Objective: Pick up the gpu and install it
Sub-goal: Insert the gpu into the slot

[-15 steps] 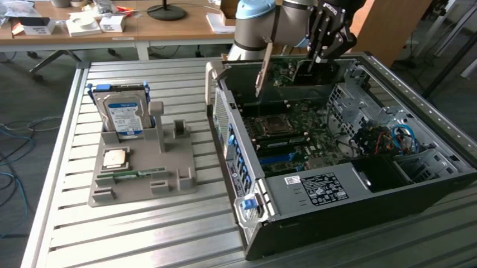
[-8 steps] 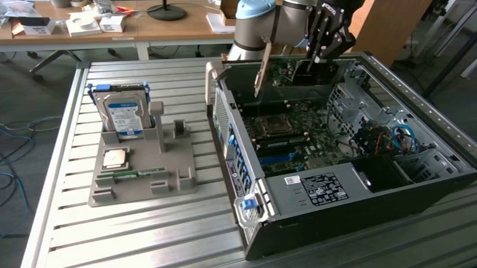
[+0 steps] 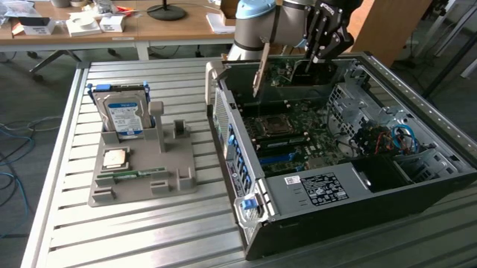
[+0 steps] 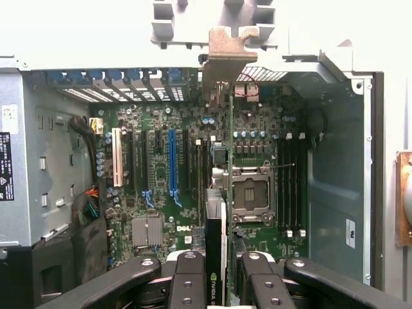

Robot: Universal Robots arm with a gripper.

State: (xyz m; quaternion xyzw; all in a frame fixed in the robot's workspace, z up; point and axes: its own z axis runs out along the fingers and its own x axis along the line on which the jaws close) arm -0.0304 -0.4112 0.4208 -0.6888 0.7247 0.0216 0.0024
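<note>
We are watching the jaws clamping the gpu by its upper edge, so the card is hanging straight below them, edge-down, its pale end bracket pointing toward nine o'clock in the exterior view. It is hovering over the twelve o'clock end of the open computer case, above the motherboard and not seated in a slot. In the wrist view the gpu is running edge-on between the two jaws, out over the motherboard. At nine o'clock of the case, a hard drive is standing in a grey holder on the bench.
</note>
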